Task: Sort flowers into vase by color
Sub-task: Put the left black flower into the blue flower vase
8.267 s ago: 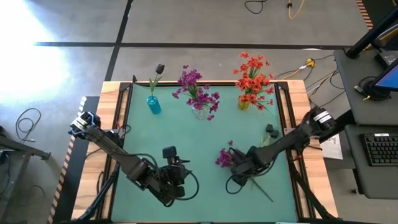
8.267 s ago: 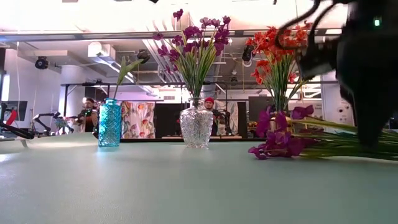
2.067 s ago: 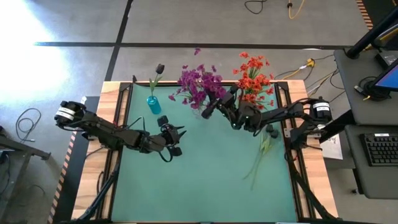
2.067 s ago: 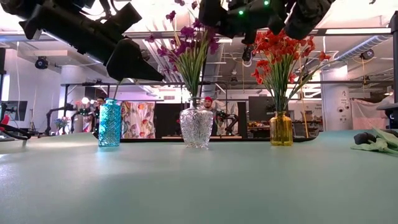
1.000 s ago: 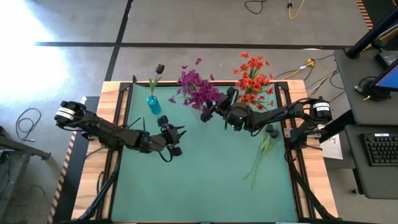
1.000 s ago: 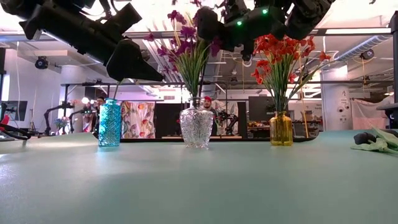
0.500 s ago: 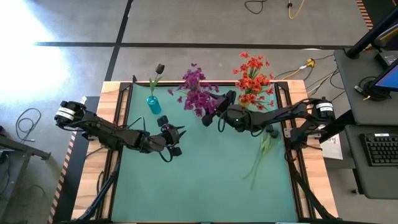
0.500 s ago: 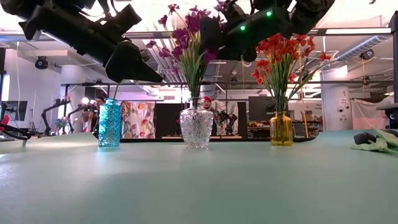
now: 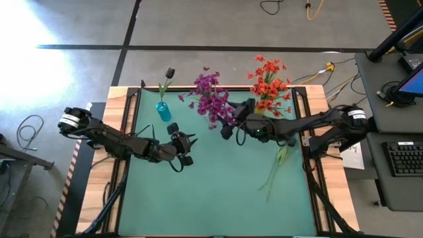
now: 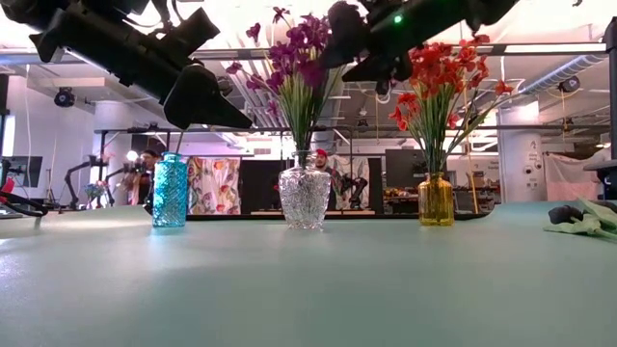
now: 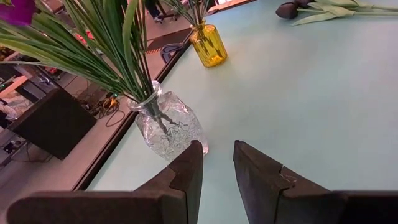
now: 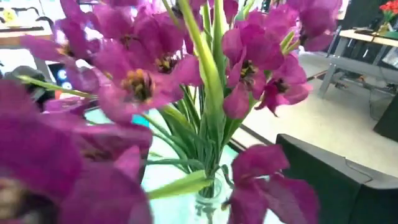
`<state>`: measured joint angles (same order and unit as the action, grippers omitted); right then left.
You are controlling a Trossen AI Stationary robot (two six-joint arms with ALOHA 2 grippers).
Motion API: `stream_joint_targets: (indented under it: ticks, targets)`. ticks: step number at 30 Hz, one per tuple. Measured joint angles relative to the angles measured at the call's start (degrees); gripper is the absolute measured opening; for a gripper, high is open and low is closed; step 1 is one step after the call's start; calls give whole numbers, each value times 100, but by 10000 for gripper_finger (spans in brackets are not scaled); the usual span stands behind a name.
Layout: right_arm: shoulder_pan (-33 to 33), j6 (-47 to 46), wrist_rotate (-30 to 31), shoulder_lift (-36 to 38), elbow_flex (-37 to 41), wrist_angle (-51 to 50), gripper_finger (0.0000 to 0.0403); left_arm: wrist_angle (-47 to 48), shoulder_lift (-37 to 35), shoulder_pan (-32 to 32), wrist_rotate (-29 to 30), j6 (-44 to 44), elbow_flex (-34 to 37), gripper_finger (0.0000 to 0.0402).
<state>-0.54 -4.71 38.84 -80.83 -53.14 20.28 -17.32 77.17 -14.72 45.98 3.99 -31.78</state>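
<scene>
Flowers stand sorted along the far edge of the smooth teal table: leftmost, a slim faceted blue glass vase holds one dark bud; next, a rounded cut-crystal vase carries the magenta-purple bunch on long green stems; then a small amber glass vase holds the orange-red cluster. Loose green-stemmed dark buds lie flat near the table's right side. The left gripper hovers over the mat below the blue vase, its fingers narrowly parted and holding nothing. The right gripper sits just beside the purple blooms, fingers spread wide, released and grasping nothing.
</scene>
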Motion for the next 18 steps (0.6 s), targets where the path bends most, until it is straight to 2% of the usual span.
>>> stream_joint_targets:
  ticks: [9, 15, 18]
  targets:
    - [292, -689, 11, 604, 1, -1407, 345, -11, 0, 0, -1, -94, -1, 78]
    - [691, -1587, -46, 950, -1, -2488, 345, -23, 0, 0, -2, -176, -8, 78]
    - [872, -2220, -287, 1026, -1, -2989, 345, -26, 0, 0, -2, -177, -9, 78]
